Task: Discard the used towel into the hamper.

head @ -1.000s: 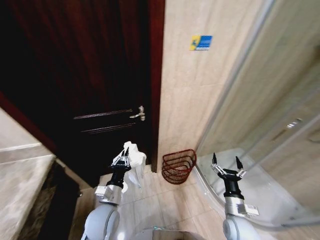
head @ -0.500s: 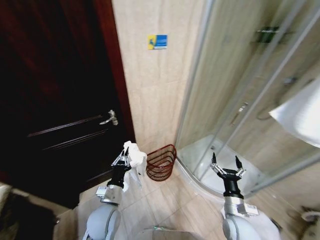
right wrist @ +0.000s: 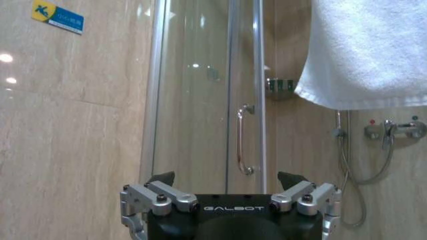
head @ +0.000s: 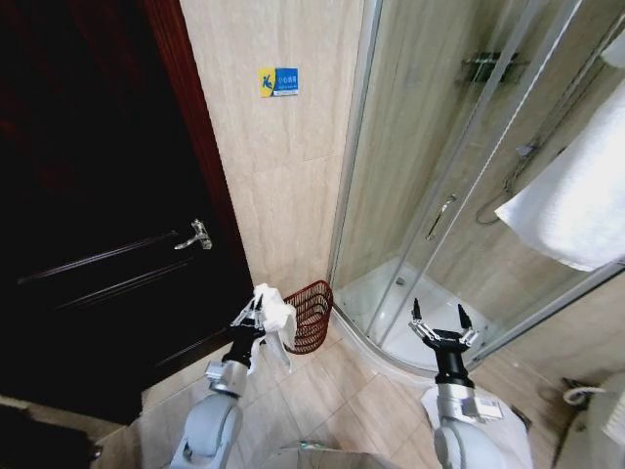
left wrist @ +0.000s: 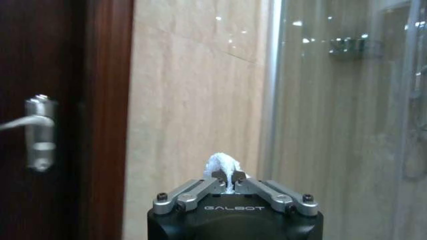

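Clamping towel (head: 272, 305): left pincer (head: 251, 318) | hamper (head: 307, 315) just beside | right pincer (head: 437, 325) wide, idle

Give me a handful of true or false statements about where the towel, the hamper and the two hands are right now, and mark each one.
1. The left hand is shut on the used towel. True.
2. The used towel already lies inside the hamper. False: it hangs from the left hand, beside the hamper.
3. The right hand is open and holds nothing. True.
4. The hamper stands inside the shower stall. False: it sits on the floor against the tiled wall, outside the glass.
5. The hamper is tipped over. False: it stands upright.
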